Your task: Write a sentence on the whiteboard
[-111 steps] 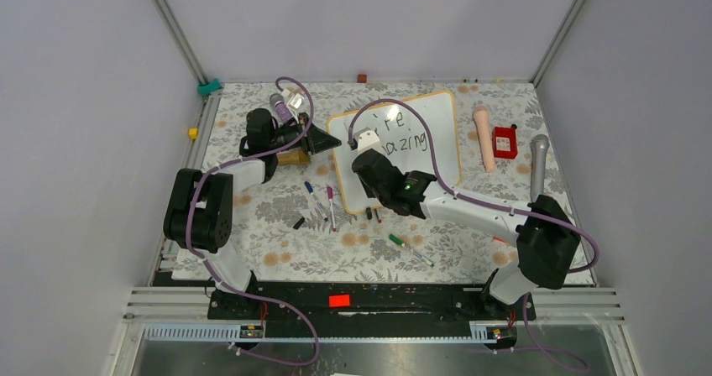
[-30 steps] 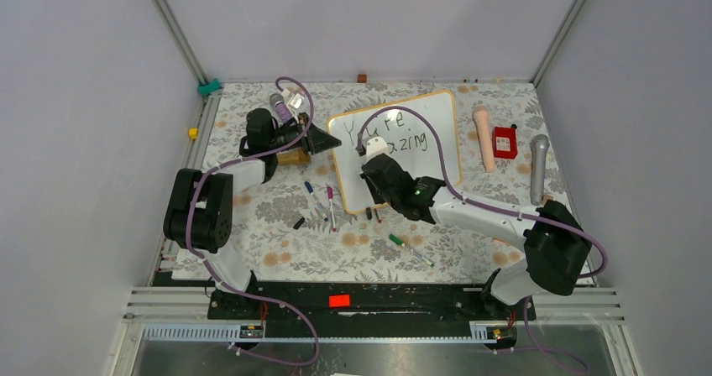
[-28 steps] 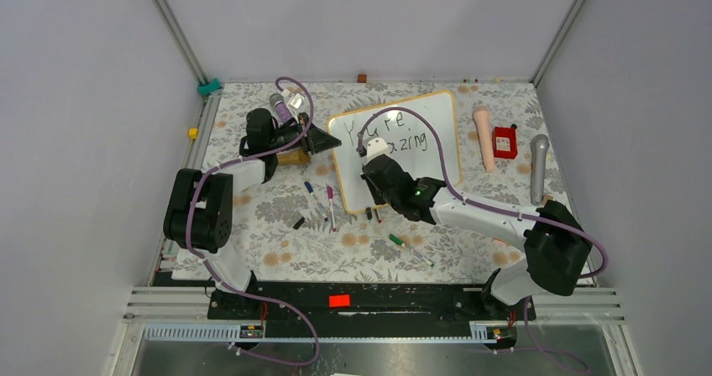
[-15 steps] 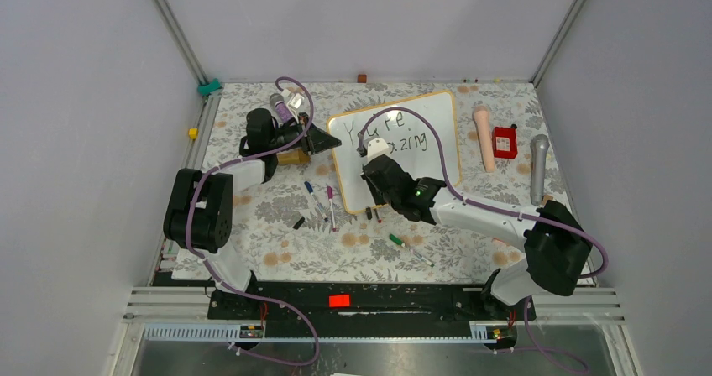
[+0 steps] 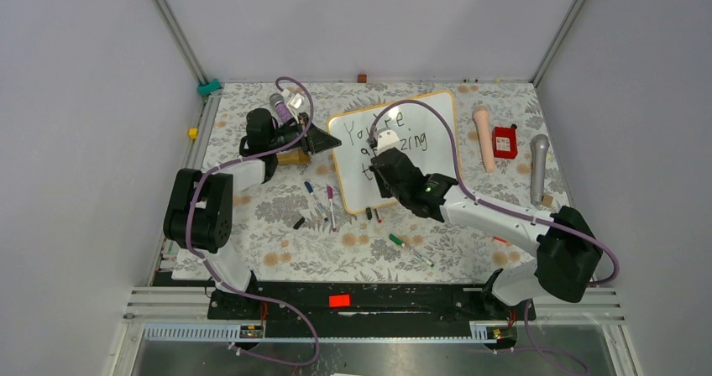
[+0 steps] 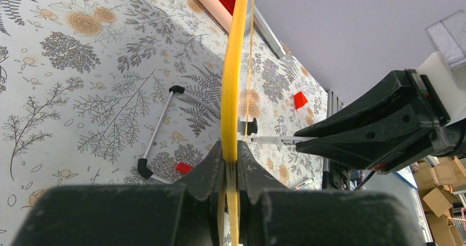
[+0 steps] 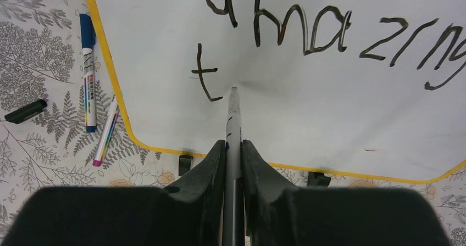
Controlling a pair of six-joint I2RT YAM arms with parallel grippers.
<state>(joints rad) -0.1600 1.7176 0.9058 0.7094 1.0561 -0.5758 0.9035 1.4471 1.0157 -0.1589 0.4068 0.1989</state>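
Note:
The whiteboard (image 5: 437, 154) leans on the table's far middle; its yellow frame edge (image 6: 233, 92) runs up the left wrist view. My left gripper (image 6: 232, 154) is shut on that frame at the board's left side (image 5: 332, 143). My right gripper (image 7: 233, 147) is shut on a grey marker (image 7: 233, 119), whose tip touches the board just right of a fresh "t" (image 7: 204, 80). The sentence (image 7: 329, 34) reads "You're" partly hidden by the arm in the top view, then "amazing", then the "t" on the third line.
Blue and pink markers (image 7: 88, 76) and a black cap (image 7: 25, 110) lie left of the board. A green marker (image 5: 407, 248) lies near the front. A peach cylinder (image 5: 484, 137), a red box (image 5: 505, 142) and a grey microphone (image 5: 538, 166) lie to the right.
My right gripper has shifted right and farther along the board with the marker, uncovering the start of "amazing" and a new "t" on the third line. My left gripper has not moved.

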